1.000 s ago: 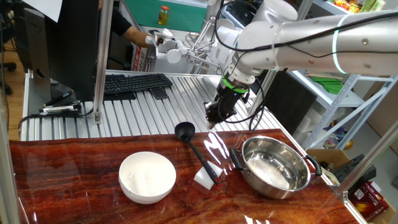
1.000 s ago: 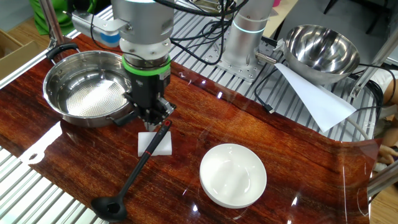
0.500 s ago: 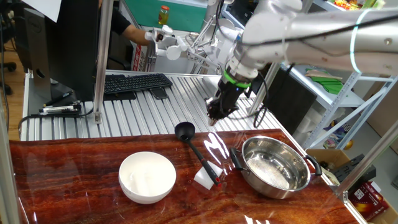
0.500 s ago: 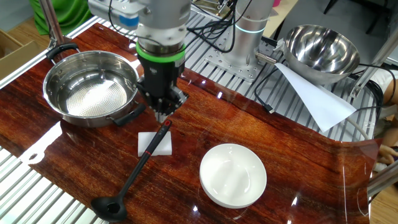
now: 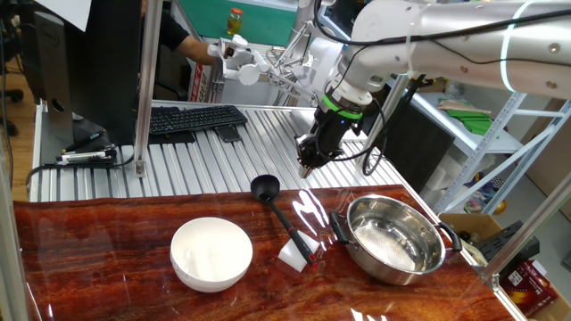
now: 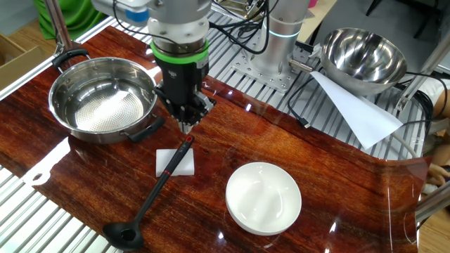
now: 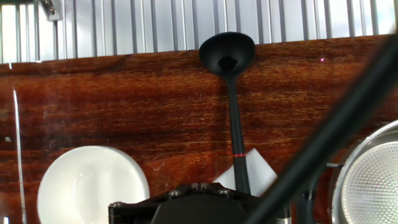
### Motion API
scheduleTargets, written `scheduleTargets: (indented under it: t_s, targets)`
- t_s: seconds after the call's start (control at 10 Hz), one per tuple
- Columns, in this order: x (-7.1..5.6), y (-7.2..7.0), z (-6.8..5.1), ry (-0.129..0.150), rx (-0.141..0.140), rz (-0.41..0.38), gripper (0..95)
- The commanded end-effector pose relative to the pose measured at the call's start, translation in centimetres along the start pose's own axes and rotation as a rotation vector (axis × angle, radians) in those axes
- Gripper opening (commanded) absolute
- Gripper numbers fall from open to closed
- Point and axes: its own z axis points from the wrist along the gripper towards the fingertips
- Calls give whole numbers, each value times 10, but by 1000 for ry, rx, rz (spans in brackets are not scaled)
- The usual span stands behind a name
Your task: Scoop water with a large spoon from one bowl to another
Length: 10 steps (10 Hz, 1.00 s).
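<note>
The pincer [image 6: 187,125] hangs pressed together and holds nothing, so no scooping has begun. Just below it the black ladle [image 6: 156,190] lies ungrasped, its handle propped on a white block [image 6: 175,162]. The steel bowl [image 6: 100,99] sits to one side, the white bowl [image 6: 264,197] to the other.

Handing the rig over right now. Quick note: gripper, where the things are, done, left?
Gripper: shut, holding nothing, pointing down above the table over the ladle's handle end.
Black ladle: lies on the table, handle propped on the white block, cup at the table edge.
Steel bowl: beside the block, upright.
White bowl: on the ladle's other side; looks empty.
Done: nothing visible; ladle not picked up.
Left: open the fingers, grasp the handle, scoop from the steel bowl, pour into the white bowl.
</note>
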Motion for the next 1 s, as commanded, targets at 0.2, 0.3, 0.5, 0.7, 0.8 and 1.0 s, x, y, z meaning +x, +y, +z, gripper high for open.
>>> scheduleTargets:
  t_s: [0.2, 0.3, 0.5, 0.7, 0.8, 1.0]
  targets:
    - [0, 1, -2, 4, 2, -39, 0]
    - [1, 1, -5, 15, 6, -46, 0]
    - [3, 3, -8, 38, 17, -54, 0]
    - [3, 3, -8, 52, 22, -59, 0]
    - [3, 3, -9, 51, 32, -61, 0]
    - [4, 4, -9, 53, 48, -62, 0]
